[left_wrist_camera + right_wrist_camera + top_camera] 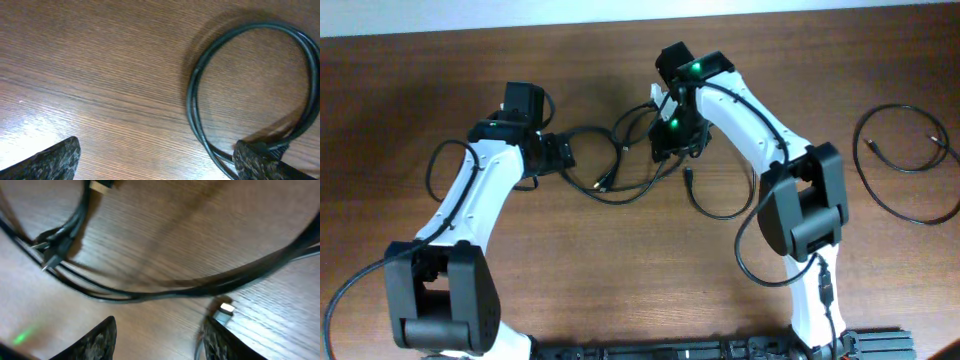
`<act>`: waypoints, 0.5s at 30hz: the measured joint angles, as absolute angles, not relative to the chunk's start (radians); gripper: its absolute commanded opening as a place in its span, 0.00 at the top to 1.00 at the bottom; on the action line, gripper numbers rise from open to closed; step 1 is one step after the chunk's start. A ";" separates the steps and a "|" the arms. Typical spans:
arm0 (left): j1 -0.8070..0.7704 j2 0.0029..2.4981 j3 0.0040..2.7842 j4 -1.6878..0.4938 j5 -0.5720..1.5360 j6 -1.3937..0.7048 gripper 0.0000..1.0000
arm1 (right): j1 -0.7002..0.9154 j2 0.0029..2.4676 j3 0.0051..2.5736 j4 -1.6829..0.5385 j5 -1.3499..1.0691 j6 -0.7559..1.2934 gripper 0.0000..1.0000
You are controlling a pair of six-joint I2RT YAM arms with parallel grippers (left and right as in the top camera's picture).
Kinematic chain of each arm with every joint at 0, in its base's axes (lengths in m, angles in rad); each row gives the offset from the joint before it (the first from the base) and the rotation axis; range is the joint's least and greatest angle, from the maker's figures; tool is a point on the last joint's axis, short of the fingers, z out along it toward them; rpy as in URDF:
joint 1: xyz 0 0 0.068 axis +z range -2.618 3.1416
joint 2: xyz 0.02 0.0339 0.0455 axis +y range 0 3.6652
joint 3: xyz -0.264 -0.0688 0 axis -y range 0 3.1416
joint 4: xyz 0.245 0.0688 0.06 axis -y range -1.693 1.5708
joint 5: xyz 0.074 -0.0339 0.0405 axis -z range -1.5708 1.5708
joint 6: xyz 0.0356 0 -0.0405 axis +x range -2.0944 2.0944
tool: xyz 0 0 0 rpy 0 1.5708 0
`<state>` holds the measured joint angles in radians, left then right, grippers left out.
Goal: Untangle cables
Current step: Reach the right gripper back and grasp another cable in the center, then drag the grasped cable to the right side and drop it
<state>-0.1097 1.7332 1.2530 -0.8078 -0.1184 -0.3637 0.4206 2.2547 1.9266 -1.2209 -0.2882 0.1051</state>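
**Overhead: both arms at the tangle, neither holding it**

From above I see the cables knotted in loose loops in the middle of the table, between the two arms. The left gripper sits at the tangle's left end and the right gripper at its upper right. One more cable lies coiled by itself, well apart, at the far right.

On the left wrist camera the fingers stand wide apart with bare wood between them. A double loop of cable curves ahead, and its lower run passes right at the other fingertip; I cannot tell if they touch.

On the right wrist camera, which is blurred, the fingers are only partly open. A bundle of cables crosses just beyond the tips, unclamped. A small plug lies just beside one finger.
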 measured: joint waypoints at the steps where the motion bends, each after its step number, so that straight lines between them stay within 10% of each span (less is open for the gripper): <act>1: -0.097 1.733 1.253 -0.808 -0.117 -0.364 0.01 | 0.421 2.272 1.927 -1.220 -0.288 0.129 0.47; 15: -0.075 1.733 1.253 -0.828 -0.116 -0.364 0.01 | 0.461 2.335 1.922 -1.161 -0.240 0.424 0.59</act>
